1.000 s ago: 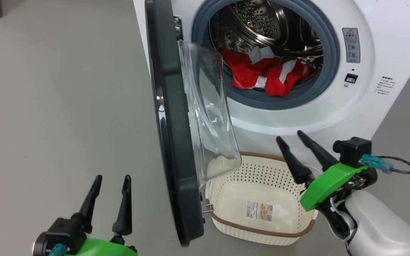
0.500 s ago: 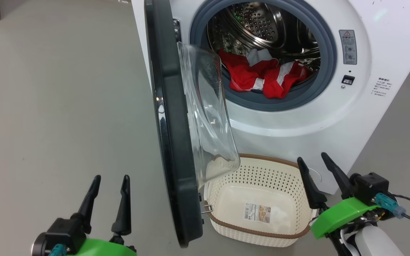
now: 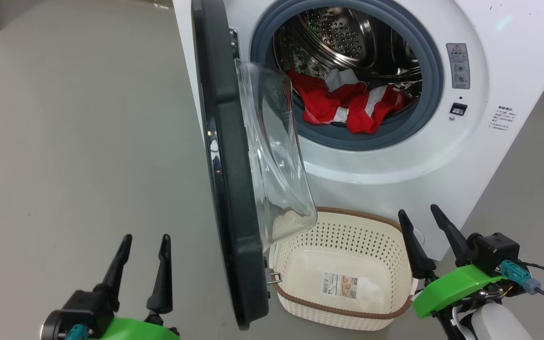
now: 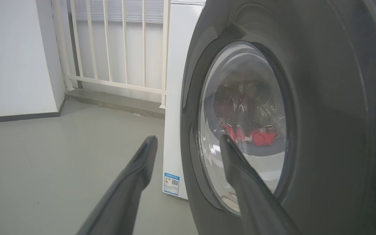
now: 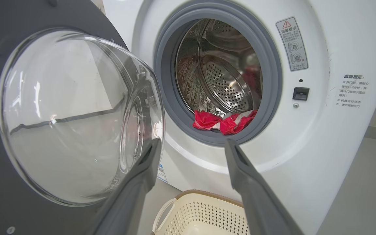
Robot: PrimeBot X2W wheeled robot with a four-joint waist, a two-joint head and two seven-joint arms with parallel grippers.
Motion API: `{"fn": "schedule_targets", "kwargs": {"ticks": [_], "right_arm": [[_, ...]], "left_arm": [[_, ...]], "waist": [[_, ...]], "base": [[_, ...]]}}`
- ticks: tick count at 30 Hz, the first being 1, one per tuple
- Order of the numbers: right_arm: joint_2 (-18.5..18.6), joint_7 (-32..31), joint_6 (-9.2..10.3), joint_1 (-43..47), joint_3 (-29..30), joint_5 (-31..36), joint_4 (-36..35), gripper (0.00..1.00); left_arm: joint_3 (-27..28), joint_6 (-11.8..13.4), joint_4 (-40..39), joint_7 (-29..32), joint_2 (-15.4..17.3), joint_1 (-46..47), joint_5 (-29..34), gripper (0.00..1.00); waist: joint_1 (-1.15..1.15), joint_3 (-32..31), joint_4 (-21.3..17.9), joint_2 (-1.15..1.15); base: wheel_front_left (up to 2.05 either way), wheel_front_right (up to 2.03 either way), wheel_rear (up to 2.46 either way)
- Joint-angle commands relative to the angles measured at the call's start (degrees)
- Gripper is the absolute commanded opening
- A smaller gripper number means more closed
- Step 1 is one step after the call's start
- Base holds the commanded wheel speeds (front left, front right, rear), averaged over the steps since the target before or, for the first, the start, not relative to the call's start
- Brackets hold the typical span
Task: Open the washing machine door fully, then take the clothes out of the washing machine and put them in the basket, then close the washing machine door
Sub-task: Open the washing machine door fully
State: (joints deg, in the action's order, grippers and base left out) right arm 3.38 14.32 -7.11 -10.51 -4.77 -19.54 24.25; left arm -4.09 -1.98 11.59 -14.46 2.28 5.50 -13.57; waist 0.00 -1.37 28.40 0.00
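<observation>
The washing machine door (image 3: pixel 227 189) stands swung out, edge-on, left of the opening. The clothes (image 3: pixel 347 106) - red with white and grey - lie in the washing machine (image 3: pixel 489 94), at the near lip of its drum (image 3: pixel 347 38). The basket (image 3: pixel 343 236) sits on the floor (image 3: pixel 64 141) just in front, partly under the door. The left tool (image 3: pixel 146 238), near left, is spread wide and holds nothing. The right tool (image 3: pixel 418 211), just right of the basket, is also wide and empty.

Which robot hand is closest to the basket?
The right gripper: its open fingers rise just beside the basket's right end. The left gripper is farther off, on the other side of the door.
</observation>
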Motion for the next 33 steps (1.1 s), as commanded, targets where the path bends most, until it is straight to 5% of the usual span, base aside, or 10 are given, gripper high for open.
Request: {"fn": "schedule_targets", "kwargs": {"ticks": [1, 6, 7, 8, 9, 33], "right_arm": [[-0.1, 0.7, -0.37, 0.1, -1.3, 0.6, -1.3, 1.0], [-0.2, 0.7, -0.37, 0.0, -1.9, 0.2, -1.1, 1.0], [-0.2, 0.7, -0.37, 0.0, -2.0, 0.1, -1.0, 1.0], [-0.2, 0.7, -0.37, 0.0, -2.0, 0.1, -1.0, 1.0], [-0.3, 0.7, -0.37, 0.1, -2.0, 0.0, -0.9, 1.0], [-0.5, 0.7, -0.37, 0.0, -3.1, -0.5, 0.3, 1.0]], "left_arm": [[1.9, 0.3, -1.2, -0.5, 0.6, 0.3, 0.9, 1.0], [2.0, 0.4, -1.0, -0.5, 0.6, 0.4, 0.9, 1.0], [2.0, 0.4, -1.1, -0.5, 0.6, 0.4, 0.9, 0.49], [2.1, 0.3, -1.3, -0.5, 0.6, 0.5, 1.2, 0.32], [2.1, 0.2, -1.6, -0.5, 0.6, 0.5, 1.4, 0.0], [-0.4, 2.1, -31.4, -0.5, 0.6, 4.3, -0.9, 0.0]], "waist": [[0.0, 0.0, 0.1, 0.0], [0.0, -0.1, 0.1, 0.0], [0.0, -0.1, 0.1, 0.0], [0.0, -0.2, 0.1, 0.0], [0.0, -0.3, 0.0, 0.0], [0.0, -0.5, -2.5, 0.0]], "base": [[0.0, 0.0, 0.0], [0.0, 0.0, 0.0], [0.0, 0.0, 0.0], [0.0, 0.0, 0.0], [0.0, 0.0, 0.0], [0.0, 0.0, 0.0]]}}
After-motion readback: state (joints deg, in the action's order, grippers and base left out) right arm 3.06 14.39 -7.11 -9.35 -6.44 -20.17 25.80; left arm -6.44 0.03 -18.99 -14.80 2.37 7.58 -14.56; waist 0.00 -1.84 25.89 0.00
